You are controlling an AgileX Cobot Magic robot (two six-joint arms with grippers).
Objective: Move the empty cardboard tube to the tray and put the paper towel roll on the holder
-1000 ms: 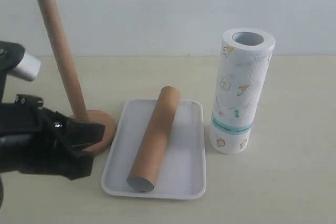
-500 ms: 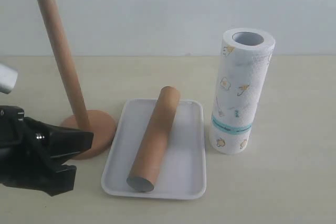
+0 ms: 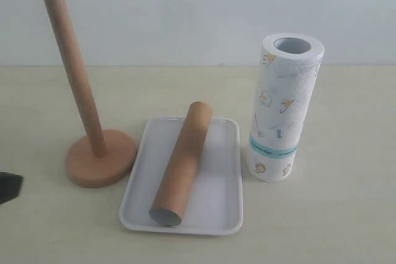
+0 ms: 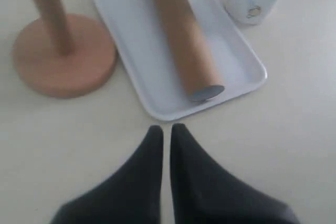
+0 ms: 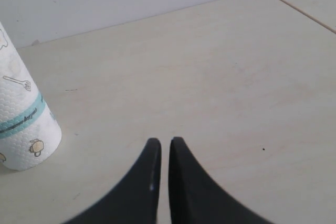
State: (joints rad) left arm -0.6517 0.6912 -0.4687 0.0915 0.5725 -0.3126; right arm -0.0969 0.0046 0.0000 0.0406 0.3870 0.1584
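Note:
The brown empty cardboard tube [image 3: 183, 161] lies lengthwise in the white tray [image 3: 218, 205] at the table's middle. The wooden holder [image 3: 99, 162] stands left of the tray, its upright rod bare. The paper towel roll [image 3: 283, 108] stands upright on the table right of the tray. My left gripper [image 4: 166, 128] is shut and empty, hovering high over bare table in front and left of the holder; only a dark tip [image 3: 7, 185] of it shows at the exterior view's left edge. My right gripper [image 5: 162, 141] is shut and empty, beside the roll [image 5: 23, 116].
The pale table [image 3: 334, 214] stretches around the objects, with a white wall behind. In the right wrist view a seam [image 5: 302, 9] crosses the table corner.
My left arm has pulled back leftwards and almost out of the exterior view, uncovering the holder's base. The tube, tray and roll have not moved.

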